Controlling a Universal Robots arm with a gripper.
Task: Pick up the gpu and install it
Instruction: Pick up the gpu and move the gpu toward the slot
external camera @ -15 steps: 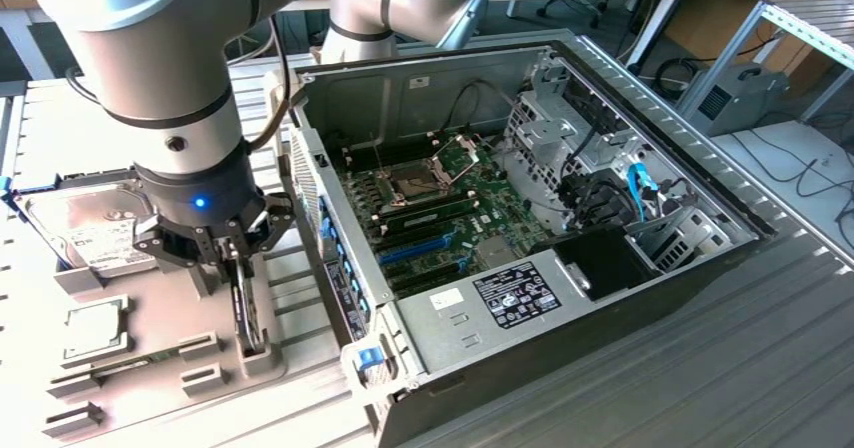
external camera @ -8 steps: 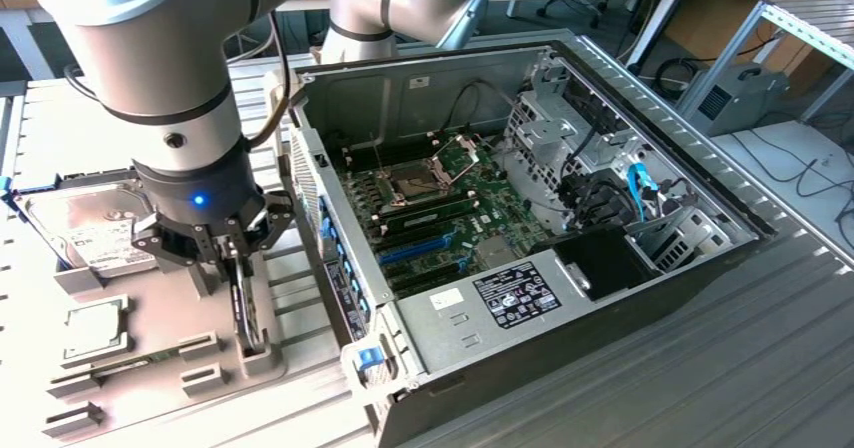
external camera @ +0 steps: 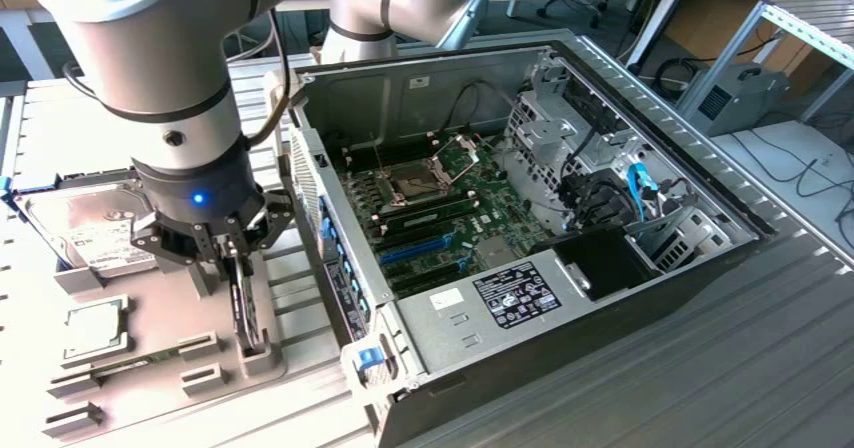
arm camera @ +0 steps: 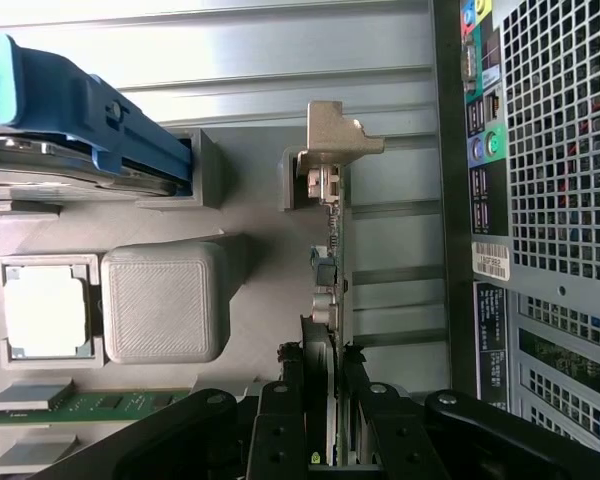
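Computer case (external camera: 601,368) on bench (external camera: 761,378), exterior view's right. Fixture tray (external camera: 160,303) to its left. gpu (external camera: 244,308) on edge in tray slot beside case; gripper (external camera: 220,253) above, jaws clamping both faces. Hard drive (external camera: 94,233), processor (external camera: 91,330), memory stick (external camera: 134,366) farther left on tray.

We see our end effector (arm camera: 322,410) clamped on both faces of the gpu (arm camera: 327,290), which stands on edge in a grey tray (arm camera: 250,260), its silver bracket (arm camera: 335,140) at the end away from the grip. Beside it sit a grey block (arm camera: 165,300), a processor chip (arm camera: 42,310), a memory stick (arm camera: 90,405) and a blue-framed hard drive (arm camera: 70,110). On the card's other side runs the computer case (arm camera: 560,150) with its perforated wall.
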